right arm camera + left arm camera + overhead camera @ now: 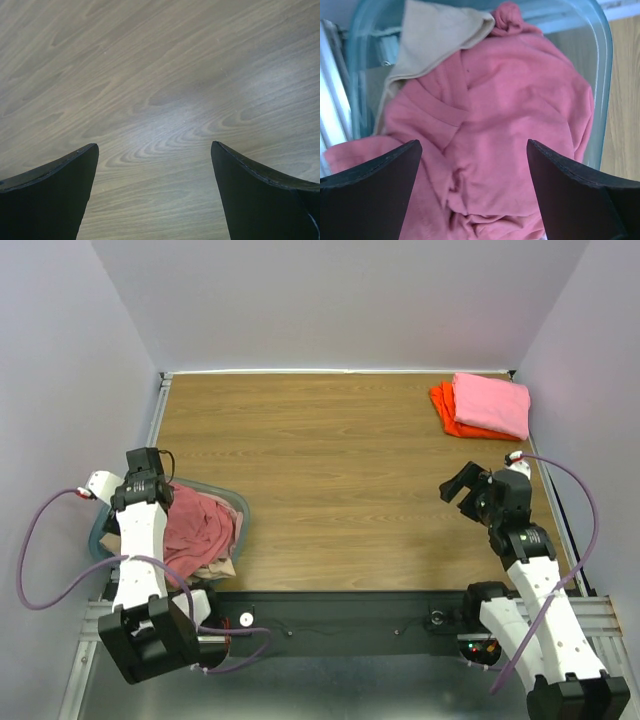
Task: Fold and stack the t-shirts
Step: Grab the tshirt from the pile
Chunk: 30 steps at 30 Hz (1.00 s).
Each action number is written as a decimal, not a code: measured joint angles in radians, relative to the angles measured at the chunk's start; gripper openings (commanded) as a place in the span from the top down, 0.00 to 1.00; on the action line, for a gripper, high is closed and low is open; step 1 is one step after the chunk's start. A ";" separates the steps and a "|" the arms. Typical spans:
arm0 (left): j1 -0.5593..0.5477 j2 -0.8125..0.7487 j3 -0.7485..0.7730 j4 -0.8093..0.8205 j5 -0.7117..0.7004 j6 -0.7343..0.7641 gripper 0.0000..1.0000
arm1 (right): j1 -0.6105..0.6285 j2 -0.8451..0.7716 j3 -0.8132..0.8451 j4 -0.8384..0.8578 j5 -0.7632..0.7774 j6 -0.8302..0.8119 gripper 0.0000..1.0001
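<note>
A crumpled salmon-red t-shirt (197, 528) fills the basket (238, 508) at the table's near left, with a beige shirt (212, 566) under it. In the left wrist view the salmon-red shirt (510, 130) lies just below my open left gripper (474, 150), with the beige shirt (432, 37) at the basket's far end. A folded bright pink t-shirt (492, 402) lies on a folded orange one (444, 407) at the far right. My right gripper (466, 489) is open and empty above bare wood (155, 100).
The translucent blue-green basket (602, 65) hangs partly over the table's near left edge. The wooden table (330, 460) is walled at the back and both sides. A black rail (340, 620) runs along the front between the arm bases.
</note>
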 measured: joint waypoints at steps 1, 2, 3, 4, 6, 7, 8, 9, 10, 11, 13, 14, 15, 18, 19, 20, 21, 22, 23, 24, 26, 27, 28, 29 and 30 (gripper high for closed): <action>0.000 0.021 -0.004 0.015 0.016 0.000 0.03 | 0.000 0.009 0.000 -0.001 -0.001 0.000 0.00; 0.001 0.033 -0.010 0.028 0.026 0.000 0.05 | 0.000 0.011 0.000 -0.002 -0.003 -0.002 0.00; 0.003 0.047 -0.026 0.054 0.047 0.000 0.06 | 0.000 0.011 -0.002 -0.002 -0.003 -0.004 0.00; 0.005 0.058 -0.039 0.069 0.061 0.000 0.11 | 0.000 0.008 -0.002 -0.003 -0.003 -0.004 0.00; 0.007 0.083 -0.066 0.090 0.083 -0.002 0.20 | 0.000 0.000 -0.002 -0.003 -0.002 -0.004 0.00; 0.008 0.090 -0.071 0.095 0.089 -0.003 0.23 | 0.000 -0.007 -0.002 -0.004 0.001 -0.004 0.00; 0.009 0.108 -0.081 0.105 0.097 -0.010 0.36 | 0.000 -0.012 -0.002 -0.004 0.005 -0.005 0.00; 0.009 0.114 -0.083 0.108 0.098 -0.013 0.47 | 0.000 -0.017 -0.002 -0.003 0.007 -0.005 0.00; 0.011 0.125 -0.088 0.116 0.102 -0.016 0.55 | 0.000 -0.018 -0.002 -0.004 0.008 -0.005 0.00; 0.011 0.127 -0.092 0.122 0.106 -0.018 0.63 | 0.000 -0.018 -0.002 -0.003 0.010 -0.005 0.00; 0.012 0.125 -0.095 0.131 0.115 -0.021 1.00 | 0.000 -0.016 -0.002 -0.004 0.014 -0.005 0.00; 0.012 0.121 -0.095 0.136 0.119 -0.023 1.00 | 0.000 -0.014 -0.002 -0.004 0.014 -0.005 0.00; 0.013 0.115 -0.095 0.138 0.121 -0.016 1.00 | 0.000 -0.011 -0.002 -0.004 0.016 -0.005 0.00; 0.013 0.074 -0.095 0.141 0.127 -0.014 1.00 | 0.000 -0.011 -0.002 -0.005 0.023 -0.005 0.00; 0.013 0.051 -0.095 0.141 0.127 -0.010 1.00 | 0.000 -0.013 -0.002 -0.005 0.026 -0.005 0.00; 0.013 0.027 -0.095 0.140 0.129 -0.005 1.00 | 0.000 -0.014 -0.002 -0.005 0.029 -0.005 0.00; 0.013 0.006 -0.095 0.141 0.131 0.002 1.00 | 0.000 -0.017 -0.002 -0.005 0.032 -0.005 0.00; 0.013 -0.031 -0.095 0.142 0.135 0.008 1.00 | 0.000 -0.020 -0.002 -0.005 0.033 -0.005 0.00; 0.013 -0.079 -0.093 0.143 0.142 0.019 1.00 | 0.000 -0.024 -0.002 -0.005 0.033 -0.005 0.00; 0.013 -0.108 -0.091 0.145 0.153 0.032 1.00 | 0.000 -0.027 -0.002 -0.005 0.035 -0.005 0.00; 0.013 -0.191 -0.073 0.160 0.190 0.075 1.00 | 0.000 -0.033 -0.002 -0.005 0.037 -0.005 0.00; 0.013 -0.224 -0.058 0.165 0.204 0.089 1.00 | 0.000 -0.037 -0.002 -0.005 0.039 -0.005 0.00; 0.013 -0.249 -0.036 0.167 0.223 0.102 1.00 | 0.000 -0.040 -0.002 -0.005 0.040 -0.005 0.00; 0.013 -0.275 0.001 0.174 0.249 0.121 1.00 | 0.000 -0.045 -0.002 -0.005 0.042 -0.005 0.00; 0.013 -0.285 0.019 0.179 0.260 0.127 1.00 | 0.000 -0.050 -0.002 -0.005 0.044 -0.005 0.00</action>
